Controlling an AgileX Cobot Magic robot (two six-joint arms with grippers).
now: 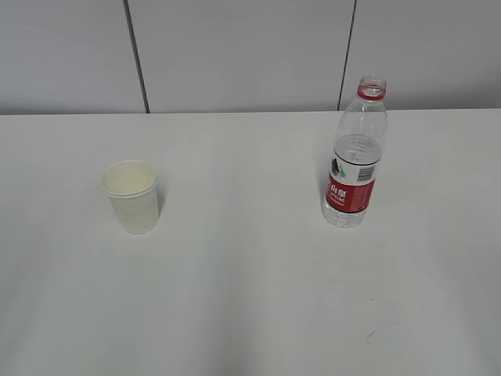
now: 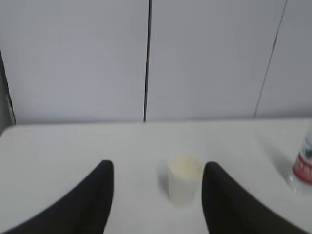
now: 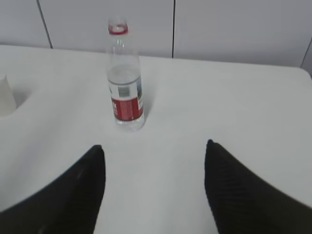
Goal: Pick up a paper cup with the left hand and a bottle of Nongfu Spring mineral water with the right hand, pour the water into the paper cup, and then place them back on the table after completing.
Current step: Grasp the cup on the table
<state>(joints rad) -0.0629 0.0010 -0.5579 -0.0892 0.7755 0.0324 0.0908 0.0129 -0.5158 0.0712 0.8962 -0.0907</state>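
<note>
At the left-centre of the exterior view stands the paper cup (image 1: 131, 196), upright on the table (image 1: 250, 313), mouth up and apparently empty, though its inside is too pale to be sure. Well apart from it, at the right-centre of that frame, stands the bottle (image 1: 355, 155), also upright, uncapped, with a red ring at the neck and a red label low on its body. The water (image 1: 356, 150) fills it to roughly the shoulder. This spacing seems deliberate: each thing sits on the side of the arm meant to take it, so neither arm would need to cross the middle.

Neither arm shows in the exterior view. From the left wrist camera, the left hand (image 2: 157, 170) has its two dark fingers spread wide at the bottom of the frame, holding nothing; the cup (image 2: 184, 179) appears in the gap between them, toward the right finger, which suggests the hand is roughly lined up for an approach. The bottle's label edge peeks in at the right edge of that frame.

From the right wrist camera, the right hand (image 3: 155, 151) is likewise spread and empty. The bottle (image 3: 125, 78) sits in the upper left-centre of that frame, left of the gap's middle, so I judge a leftward correction is needed before closing in. Nothing has been lifted; the task is at its start.
</note>
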